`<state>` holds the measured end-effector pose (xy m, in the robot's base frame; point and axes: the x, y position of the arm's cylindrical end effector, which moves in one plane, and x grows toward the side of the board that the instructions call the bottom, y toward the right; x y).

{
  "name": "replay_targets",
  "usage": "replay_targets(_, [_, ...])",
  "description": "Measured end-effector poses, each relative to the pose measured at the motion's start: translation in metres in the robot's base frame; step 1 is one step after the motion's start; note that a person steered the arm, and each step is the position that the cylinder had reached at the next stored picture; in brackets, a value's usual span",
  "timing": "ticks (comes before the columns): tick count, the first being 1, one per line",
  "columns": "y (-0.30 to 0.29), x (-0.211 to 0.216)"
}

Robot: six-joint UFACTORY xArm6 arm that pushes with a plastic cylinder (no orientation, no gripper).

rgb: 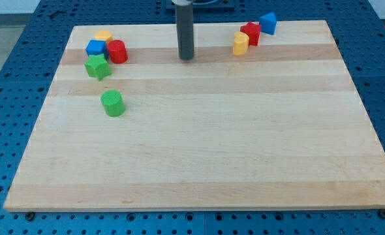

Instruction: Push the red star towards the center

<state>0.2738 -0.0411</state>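
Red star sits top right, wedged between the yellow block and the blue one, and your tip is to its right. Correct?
Not quite: my tip is to the left of the red star, as the camera view shows. The star does sit between the yellow block and the blue block.

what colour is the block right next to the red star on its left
Yellow: the yellow block touches the red star, seen in the camera view.
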Motion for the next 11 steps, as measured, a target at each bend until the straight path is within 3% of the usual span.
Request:
replay_targets(1, [0.021, -0.061])
replay_targets(2, [0.058, -0.078])
replay_targets(4, [0.141, -0.043])
replay_targets(6, [0.186, -0.047])
replay_targets(9, [0.209, 0.052])
replay_targets(11, [0.261, 0.044])
